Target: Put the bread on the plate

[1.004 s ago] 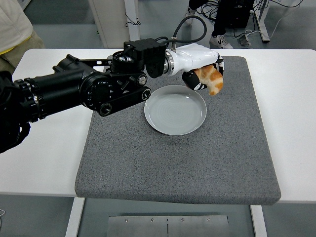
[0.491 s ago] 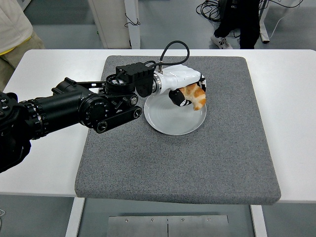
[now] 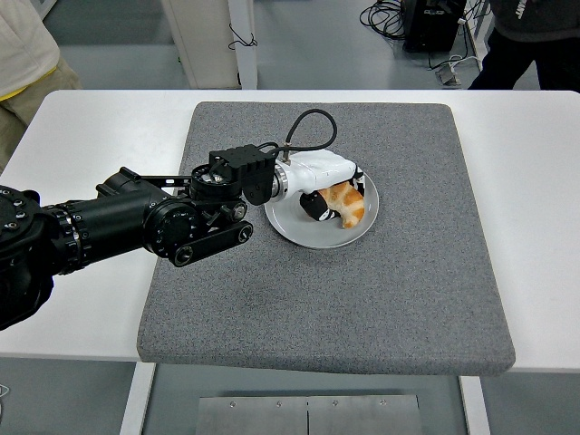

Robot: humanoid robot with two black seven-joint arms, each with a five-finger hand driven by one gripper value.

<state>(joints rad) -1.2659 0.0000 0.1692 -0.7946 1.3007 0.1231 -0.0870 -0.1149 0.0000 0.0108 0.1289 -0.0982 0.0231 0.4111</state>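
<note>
- Since the earlier frames the left hand (image 3: 328, 188) has come down and drawn back toward the robot: a second ago it held the bread (image 3: 344, 203) in the air beyond the plate's far right rim, and now both hand and bread are low over the plate (image 3: 305, 231).
- One piece of bread is in view, golden-orange with paler patches; it lies within the plate's rim, on its right half, and appears to touch the plate's surface.
- The left hand's white shell covers the bread from above and the dark fingers (image 3: 313, 207) curl around its left side, grasping it.
- One plate is in view, round and pale grey, on the grey mat (image 3: 362, 299) slightly left of the mat's centre and toward its far side.
- One mat lies on the white table (image 3: 535, 227).
- One robot arm is in view, the black left arm (image 3: 136, 222), reaching in from the left edge across the mat's left border; a black cable (image 3: 308, 122) loops up from the wrist.
- Two people show partly at the top: one in light clothing (image 3: 23, 45) at the left corner, one in dark clothing (image 3: 535, 41) at the right corner.
</note>
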